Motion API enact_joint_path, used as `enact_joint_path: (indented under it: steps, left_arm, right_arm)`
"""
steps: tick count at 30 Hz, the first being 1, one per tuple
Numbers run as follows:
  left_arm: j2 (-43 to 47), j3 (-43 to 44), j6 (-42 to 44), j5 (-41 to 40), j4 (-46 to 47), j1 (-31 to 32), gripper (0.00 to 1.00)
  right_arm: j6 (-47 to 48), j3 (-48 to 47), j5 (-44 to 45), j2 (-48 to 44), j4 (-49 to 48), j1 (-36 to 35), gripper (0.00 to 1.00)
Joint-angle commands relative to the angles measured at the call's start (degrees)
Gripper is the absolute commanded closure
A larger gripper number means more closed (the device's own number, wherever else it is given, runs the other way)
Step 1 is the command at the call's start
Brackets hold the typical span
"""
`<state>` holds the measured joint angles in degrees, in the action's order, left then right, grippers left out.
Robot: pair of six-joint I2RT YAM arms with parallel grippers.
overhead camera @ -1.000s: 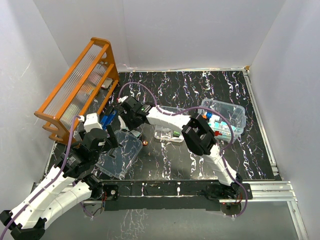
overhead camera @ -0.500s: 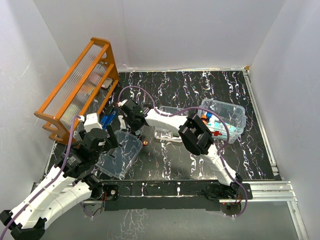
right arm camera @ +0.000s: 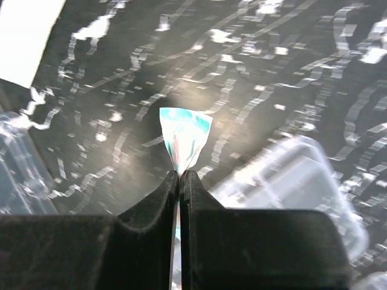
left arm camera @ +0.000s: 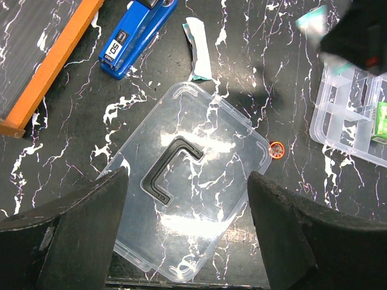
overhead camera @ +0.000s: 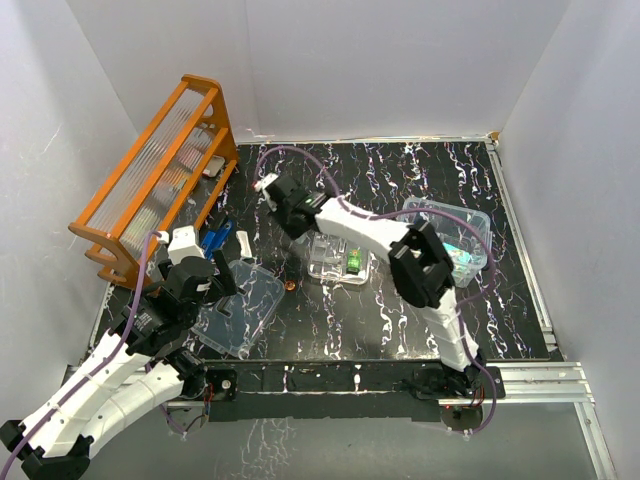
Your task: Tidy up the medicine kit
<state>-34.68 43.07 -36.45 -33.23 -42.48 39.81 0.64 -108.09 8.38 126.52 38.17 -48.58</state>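
The medicine kit lies in parts. Its clear lid [left arm camera: 199, 223] with a dark handle [left arm camera: 171, 170] rests flat on the table at the front left. The compartmented tray [overhead camera: 338, 262] sits in the middle and the clear box [overhead camera: 452, 232] with small items at the right. My left gripper [left arm camera: 187, 175] hangs open above the lid, touching nothing. Raised off the table behind the tray, my right gripper [right arm camera: 181, 175] is shut on a white and teal packet [right arm camera: 185, 134]. In the top view this gripper [overhead camera: 276, 192] is left of centre.
An orange wooden rack [overhead camera: 155, 180] stands at the back left. Beside it lie a blue stapler [left arm camera: 138, 33] and another white packet [left arm camera: 198, 41]. A small orange round thing [left arm camera: 276, 149] lies between lid and tray. White walls close in the table.
My right gripper closed on the packet near the stapler, lifted it and swung back and to the right. The left arm stayed still.
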Motion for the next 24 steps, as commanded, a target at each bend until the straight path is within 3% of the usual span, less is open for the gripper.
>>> enact_joint_path:
  steps: [1, 12, 24]
  left_arm:
    - [0.1, 1.0, 0.3, -0.7, 0.0, -0.3, 0.22]
    - [-1.2, 1.1, 0.5, -0.3, 0.2, -0.3, 0.22]
    - [-1.9, 1.2, 0.1, -0.8, -0.3, -0.3, 0.22]
  right_arm:
    - [8.8, 3.2, 0.5, -9.1, 0.2, 4.7, 1.00]
    - [24.4, 13.9, 2.0, -14.9, 1.5, 12.2, 1.00]
    - [28.0, 12.3, 4.1, -9.5, 0.2, 13.1, 0.98]
